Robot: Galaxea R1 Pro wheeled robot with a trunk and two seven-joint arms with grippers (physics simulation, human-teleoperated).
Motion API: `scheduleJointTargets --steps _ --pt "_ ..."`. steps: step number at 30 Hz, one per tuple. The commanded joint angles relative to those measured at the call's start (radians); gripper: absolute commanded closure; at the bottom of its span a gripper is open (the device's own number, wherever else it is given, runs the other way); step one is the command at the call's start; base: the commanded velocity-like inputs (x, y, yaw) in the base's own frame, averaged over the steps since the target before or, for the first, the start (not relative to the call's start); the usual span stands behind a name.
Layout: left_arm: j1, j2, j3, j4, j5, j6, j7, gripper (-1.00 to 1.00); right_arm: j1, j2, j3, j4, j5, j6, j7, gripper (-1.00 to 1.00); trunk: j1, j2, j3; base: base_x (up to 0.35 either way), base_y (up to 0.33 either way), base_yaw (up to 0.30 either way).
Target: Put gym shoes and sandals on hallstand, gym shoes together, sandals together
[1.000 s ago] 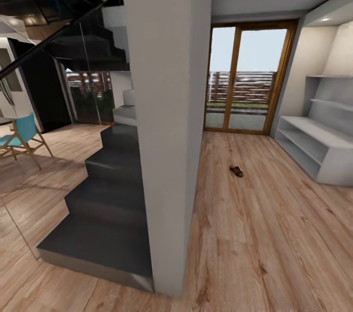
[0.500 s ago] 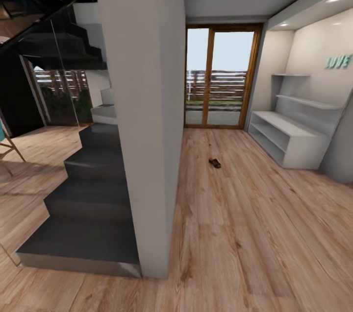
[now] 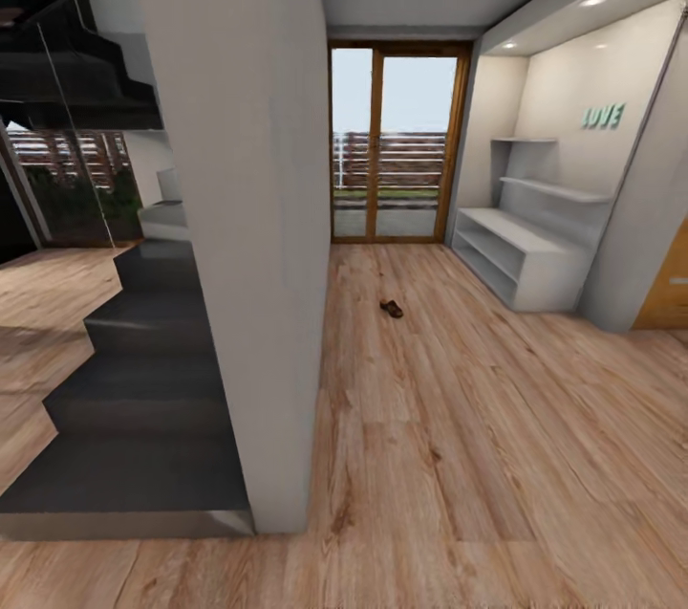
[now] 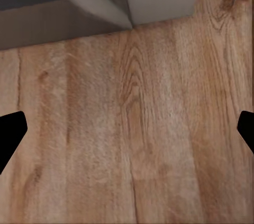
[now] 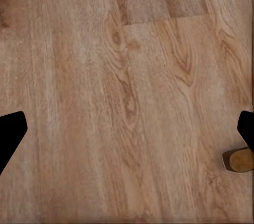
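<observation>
Wood-plank floor (image 3: 497,456) fills the corridor. Left of the pillar (image 3: 239,227) rise dark stairs (image 3: 134,380); right of it one brown sandal (image 3: 391,308) lies on the planks, well apart from the hallstand (image 3: 516,255) farther right. Both left claw (image 4: 127,134) and right claw (image 5: 127,134) hang spread wide over bare planks, empty.
</observation>
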Motion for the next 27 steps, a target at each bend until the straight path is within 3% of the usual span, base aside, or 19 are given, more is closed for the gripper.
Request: scheduleJointTargets --steps 1,5,10,14,27 --pt "0.000 0.002 0.005 0.002 -0.004 -0.004 0.006 -1.00 -0.001 0.000 0.002 0.000 -0.010 -0.003 0.001 -1.00 0.000 -0.001 -0.002 -0.004 0.000 -0.201" --pt "0.000 0.004 0.017 0.004 0.016 -0.016 0.006 -1.00 -0.001 0.000 0.002 0.001 -0.010 -0.003 0.001 -1.00 0.000 -0.001 -0.007 -0.003 0.000 -0.200" --pt "0.003 0.004 0.045 0.006 0.076 -0.085 0.006 -1.00 -0.001 0.000 0.002 0.001 -0.010 -0.003 0.001 -1.00 0.000 -0.001 -0.013 -0.001 0.000 -0.200" --pt "0.005 0.006 0.052 0.011 0.104 -0.118 0.005 -1.00 -0.001 0.000 0.002 0.002 -0.009 -0.003 0.001 -1.00 0.000 -0.001 -0.018 0.000 0.000 -0.200" --pt "0.007 0.003 0.056 0.046 0.123 -0.142 0.003 -1.00 -0.001 0.003 0.002 0.003 -0.008 -0.003 0.001 -1.00 0.000 -0.001 -0.034 0.000 0.000 -0.200"
